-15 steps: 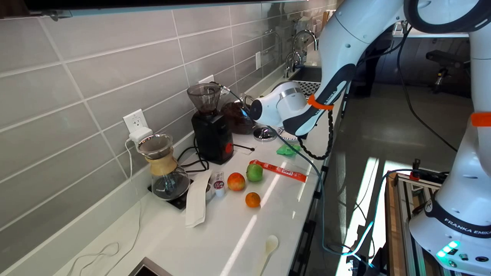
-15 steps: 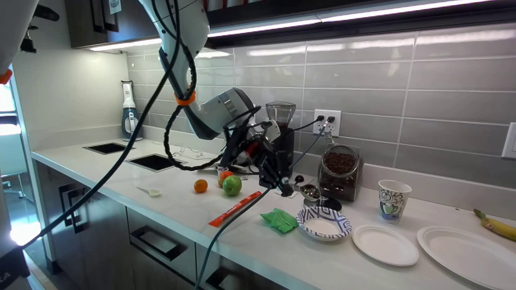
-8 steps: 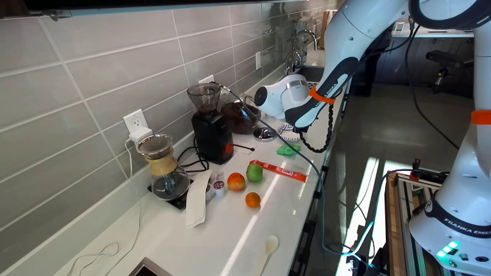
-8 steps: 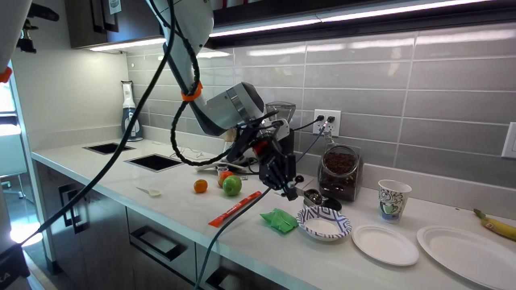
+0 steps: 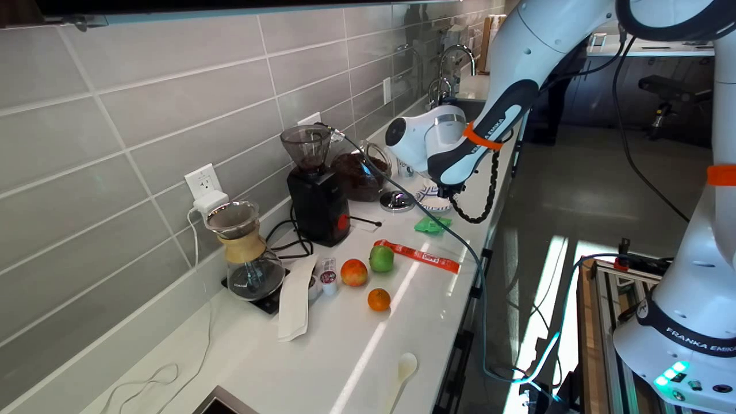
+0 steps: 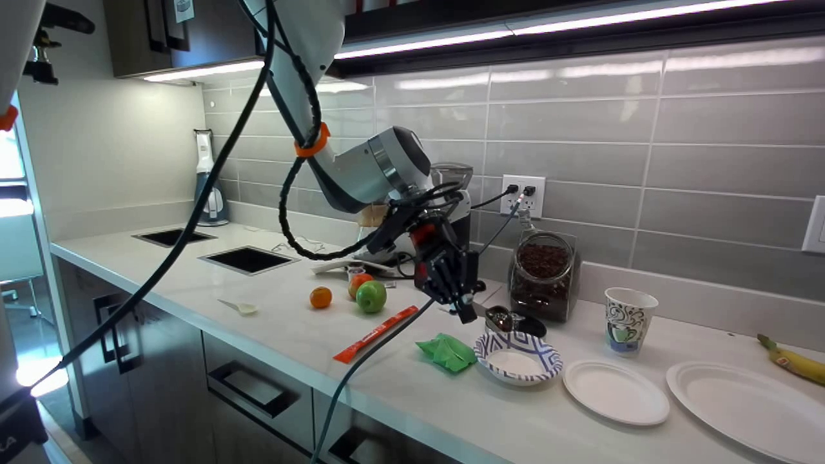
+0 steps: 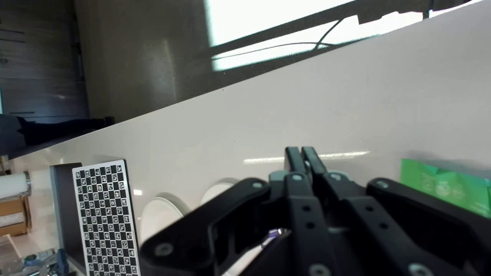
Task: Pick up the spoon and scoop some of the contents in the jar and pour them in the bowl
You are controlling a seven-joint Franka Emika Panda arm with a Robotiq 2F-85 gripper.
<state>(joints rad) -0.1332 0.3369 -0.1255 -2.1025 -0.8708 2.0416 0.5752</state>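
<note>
The pale spoon (image 6: 242,308) lies on the counter far from my gripper; it also shows in an exterior view (image 5: 406,368). The glass jar (image 6: 545,283) of dark beans stands by the wall, its mouth facing outward; it also shows in an exterior view (image 5: 359,179). The white bowl (image 6: 517,362) with a blue pattern sits on the counter. My gripper (image 6: 467,314) hangs above the counter, left of the bowl in that view. In the wrist view my gripper (image 7: 299,151) has its fingers nearly together, with no object visible between them. The bowl is mostly hidden behind the fingers there.
A silver lid (image 5: 397,200) lies before the jar. A green packet (image 6: 448,352), red packet (image 6: 374,335), apples (image 6: 371,296) and an orange (image 6: 320,297) lie nearby. Plates (image 6: 615,393) and a cup (image 6: 628,321) stand beyond the bowl. A cable (image 5: 460,229) crosses the counter.
My arm has moved along the counter, and my gripper has shifted slightly right toward the bowl. More of the bowl and jar shows in an exterior view. The spoon has not moved.
</note>
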